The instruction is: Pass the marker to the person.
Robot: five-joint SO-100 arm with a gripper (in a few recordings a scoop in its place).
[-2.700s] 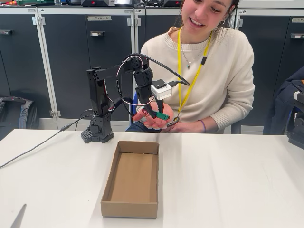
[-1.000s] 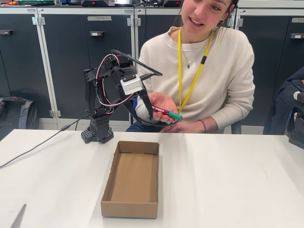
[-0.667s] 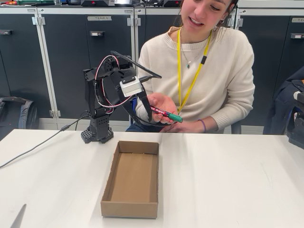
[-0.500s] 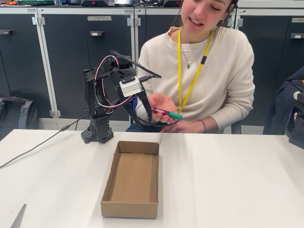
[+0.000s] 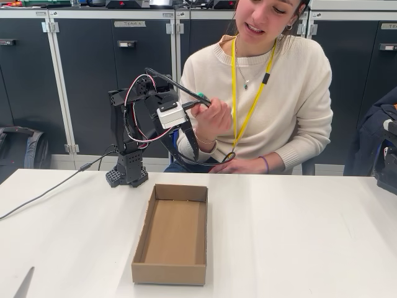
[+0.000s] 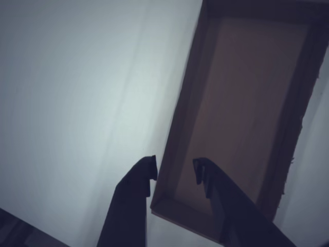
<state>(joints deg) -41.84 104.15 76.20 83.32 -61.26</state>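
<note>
Cardboard box (image 5: 169,236), open-topped and holding nothing, low centre of the fixed view on the white table (image 5: 298,242); seen from above in the wrist view (image 6: 241,103), filling the right half of that frame. Behind it, left of centre, black arm folded back on its base, gripper (image 5: 191,144) pointing down above the table's far edge. Jaws parted by a narrow gap with nothing between them, clear in the wrist view (image 6: 175,170). Farther back, upper centre, seated person (image 5: 279,87) in a cream sweater with a yellow lanyard. Raised hand (image 5: 214,118) closed around the marker (image 5: 200,97), only its green tip peeking above the fingers, just right of the arm's white camera block. Dark cabinets (image 5: 87,74) across the back.
</note>
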